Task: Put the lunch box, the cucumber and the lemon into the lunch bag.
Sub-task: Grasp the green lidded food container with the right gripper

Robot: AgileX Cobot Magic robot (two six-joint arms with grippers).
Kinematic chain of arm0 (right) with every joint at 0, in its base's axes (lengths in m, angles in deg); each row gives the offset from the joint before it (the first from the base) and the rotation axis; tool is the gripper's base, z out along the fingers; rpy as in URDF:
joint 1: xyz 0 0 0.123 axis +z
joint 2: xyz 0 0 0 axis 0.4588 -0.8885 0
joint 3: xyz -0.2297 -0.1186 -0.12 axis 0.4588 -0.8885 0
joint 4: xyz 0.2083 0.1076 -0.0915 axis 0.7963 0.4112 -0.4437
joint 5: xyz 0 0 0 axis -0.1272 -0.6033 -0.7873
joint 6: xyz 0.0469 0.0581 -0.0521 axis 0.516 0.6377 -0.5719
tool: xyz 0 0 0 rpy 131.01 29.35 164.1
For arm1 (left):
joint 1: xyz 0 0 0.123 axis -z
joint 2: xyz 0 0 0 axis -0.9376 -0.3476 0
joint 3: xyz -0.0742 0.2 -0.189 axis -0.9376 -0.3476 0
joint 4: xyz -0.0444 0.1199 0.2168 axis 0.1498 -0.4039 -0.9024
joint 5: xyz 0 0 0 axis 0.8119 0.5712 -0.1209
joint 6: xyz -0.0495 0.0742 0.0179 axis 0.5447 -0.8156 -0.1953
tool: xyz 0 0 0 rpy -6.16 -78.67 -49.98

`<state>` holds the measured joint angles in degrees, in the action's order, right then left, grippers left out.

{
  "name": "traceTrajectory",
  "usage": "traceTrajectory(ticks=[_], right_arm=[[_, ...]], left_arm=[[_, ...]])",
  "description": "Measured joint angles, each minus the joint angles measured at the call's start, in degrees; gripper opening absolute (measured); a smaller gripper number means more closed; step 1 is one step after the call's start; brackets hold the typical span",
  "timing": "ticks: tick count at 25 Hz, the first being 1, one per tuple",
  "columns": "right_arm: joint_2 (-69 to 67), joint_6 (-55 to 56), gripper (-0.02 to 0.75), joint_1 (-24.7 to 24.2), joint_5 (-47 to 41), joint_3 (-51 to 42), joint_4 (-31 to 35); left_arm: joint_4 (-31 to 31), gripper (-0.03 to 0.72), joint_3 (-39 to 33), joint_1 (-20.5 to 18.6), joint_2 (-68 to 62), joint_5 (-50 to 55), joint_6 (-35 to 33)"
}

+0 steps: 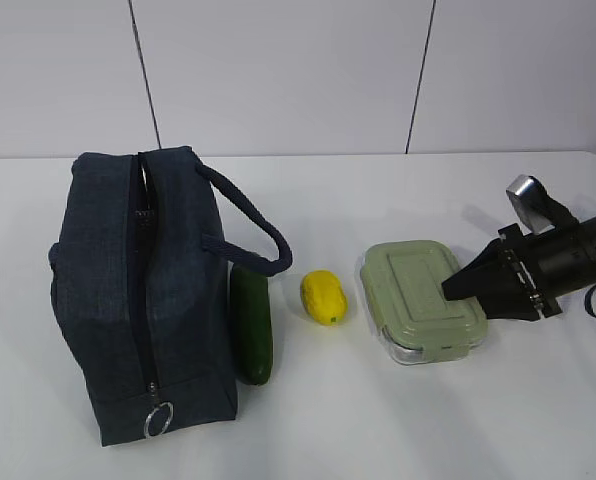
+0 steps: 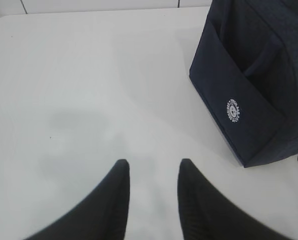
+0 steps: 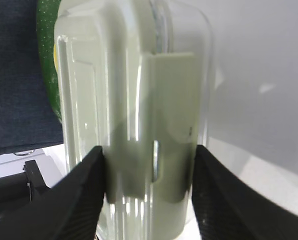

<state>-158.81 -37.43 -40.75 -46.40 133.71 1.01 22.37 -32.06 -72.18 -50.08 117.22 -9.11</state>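
**Right fingers straddle the box's right edge**

Closest to my right wrist camera is the box (image 3: 134, 115), its sage lid and latch tab filling the gap between my right fingers (image 3: 148, 192). They stand wide, one over the lid and one outside the box's right long side; whether the pads already touch it I cannot tell. From outside, that gripper (image 1: 478, 282) sits at the box's right end, low over the desk (image 1: 398, 420).

Taking the box as the landmark: the lemon (image 1: 323, 297) lies just to its left, the cucumber (image 1: 251, 325) left of that, against the bag (image 1: 138, 300), which stands furthest left with its zipper along the top. The box's long axis runs roughly front to back, slightly slanted.

My left fingers (image 2: 152, 200) are parted over bare desk, holding nothing, with the bag's (image 2: 249, 90) side nearby.

I judge the right arm is the one placed for the box; closing on its right edge comes next.
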Motion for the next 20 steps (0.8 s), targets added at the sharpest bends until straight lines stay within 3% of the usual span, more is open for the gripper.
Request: traceTrajectory(ticks=[20], right_arm=[[0.00,0.00,0.382,0.00,0.00,0.00,0.00]], left_arm=[[0.00,0.239,0.00,0.00,0.00,0.00,0.00]])
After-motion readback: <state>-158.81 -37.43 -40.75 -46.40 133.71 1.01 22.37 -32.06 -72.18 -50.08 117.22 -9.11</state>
